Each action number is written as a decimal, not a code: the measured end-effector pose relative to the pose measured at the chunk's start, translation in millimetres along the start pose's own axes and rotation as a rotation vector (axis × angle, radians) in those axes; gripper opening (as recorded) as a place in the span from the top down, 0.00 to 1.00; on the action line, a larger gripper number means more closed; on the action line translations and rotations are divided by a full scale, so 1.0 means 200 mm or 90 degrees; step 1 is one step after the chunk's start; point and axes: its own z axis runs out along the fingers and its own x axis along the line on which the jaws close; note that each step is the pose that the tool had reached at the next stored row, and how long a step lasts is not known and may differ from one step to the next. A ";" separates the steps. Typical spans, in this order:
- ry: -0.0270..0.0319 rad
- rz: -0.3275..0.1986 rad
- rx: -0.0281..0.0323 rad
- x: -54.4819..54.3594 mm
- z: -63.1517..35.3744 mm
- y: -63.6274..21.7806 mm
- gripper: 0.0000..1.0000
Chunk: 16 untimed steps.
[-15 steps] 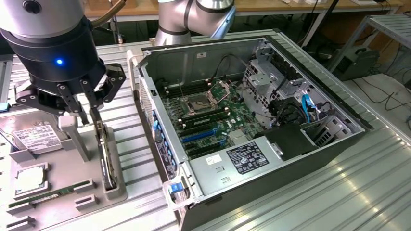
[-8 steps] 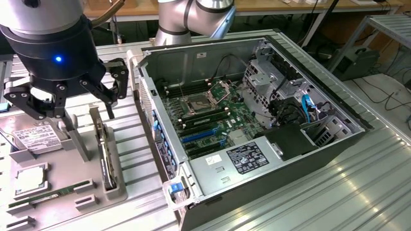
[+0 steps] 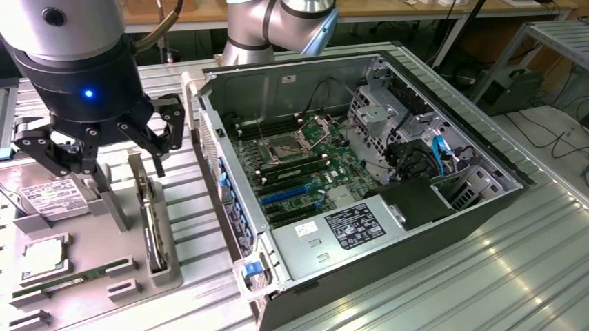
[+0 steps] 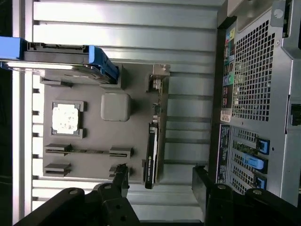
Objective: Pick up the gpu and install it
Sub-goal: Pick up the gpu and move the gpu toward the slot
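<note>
Currently:

1. The black two-fingered gripper (image 3: 120,169) on the silver robot arm (image 3: 267,27) hangs over a grey moulded parts tray (image 3: 92,241) at the exterior view's left.
2. Its jaws stand wide apart and hold nothing. In the wrist view, the two black fingertips (image 4: 123,170) sit on either side of open space.
3. The gpu (image 3: 150,227), a thin flat black circuit card, stands on edge in a narrow slot of the tray, outside the computer.
4. In the wrist view, the gpu (image 4: 151,150) lies beyond the gripper (image 4: 160,170), in line with the gap between the fingers and nearer one finger than the other. A pale metal bracket shows at the card's end away from the fingers.
5. I cannot tell whether a fingertip touches the card's upper edge in the exterior view; the two are at least very close.
6. Other parts sit in the tray:
   - a boxy silver hard drive with a white label (image 3: 51,196)
   - a square silvery processor chip (image 3: 44,255)
   - a narrow green memory stick (image 3: 65,279)
7. An open grey metal computer case (image 3: 276,89) lies on its side just beside the tray, towards the exterior view's right, with its green motherboard (image 3: 304,165) exposed.
8. Tray and case both rest on a ribbed metal table (image 3: 515,276).
</note>
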 end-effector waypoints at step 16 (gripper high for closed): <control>0.0000 0.005 0.0001 0.02 0.159 -0.002 0.34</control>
